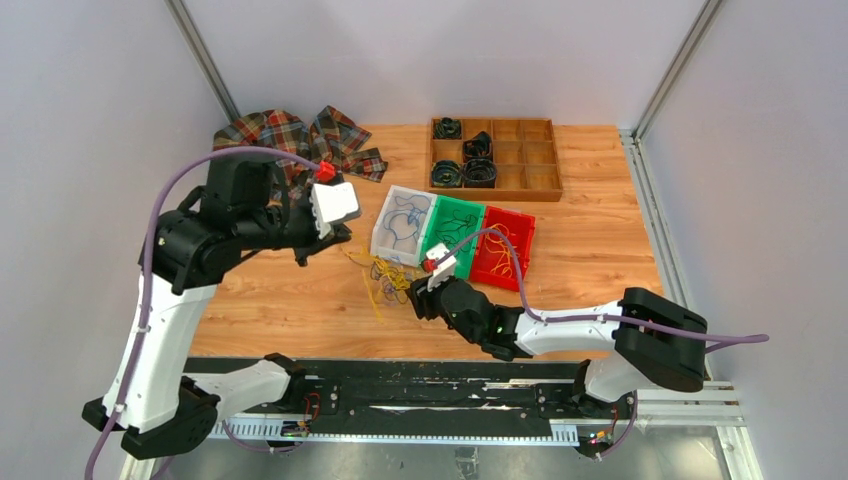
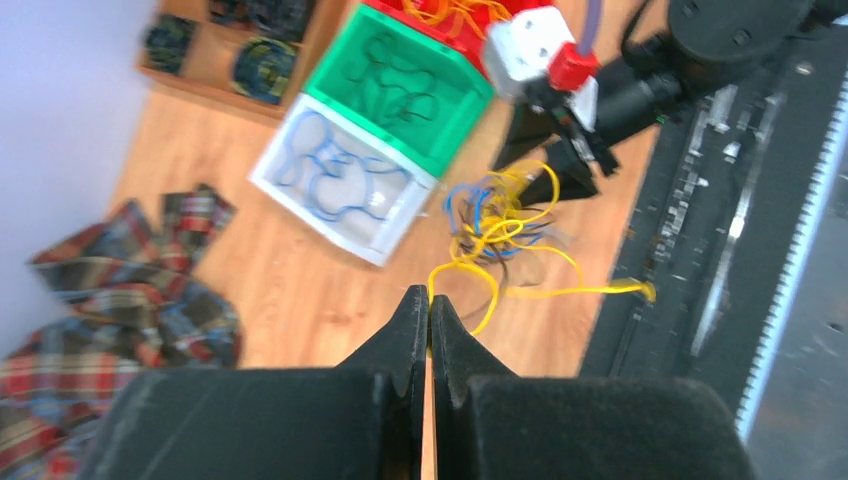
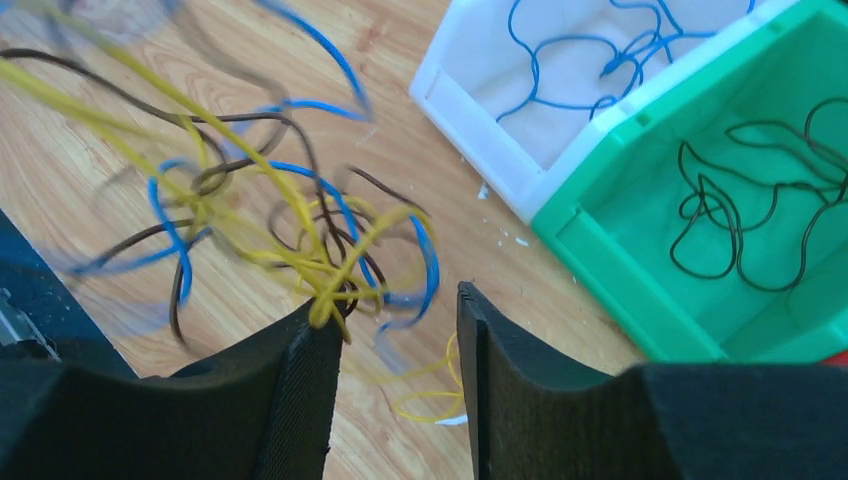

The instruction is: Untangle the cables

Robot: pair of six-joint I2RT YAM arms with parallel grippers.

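Observation:
The cables (image 1: 385,280) are a small clump of yellow, blue and dark strands hanging just above the wooden table, in front of the bins. My left gripper (image 1: 318,245) hangs above the table to the left of the clump. Its jaws are shut (image 2: 430,295) and a yellow strand (image 2: 470,262) runs from the clump (image 2: 495,215) into its tips. My right gripper (image 1: 418,298) sits low at the clump's right side, open (image 3: 395,300). The yellow knot of the clump (image 3: 300,230) rests on its left fingertip (image 3: 310,340), and a blurred blue loop lies in the gap.
A white bin (image 1: 385,240) holds blue strands, a green bin (image 1: 432,238) dark ones and a red bin (image 1: 527,240) yellow ones. Behind them stands a wooden tray (image 1: 540,160) of black coils. A plaid cloth (image 1: 290,135) lies back left. A black rail (image 1: 400,390) runs along the near edge.

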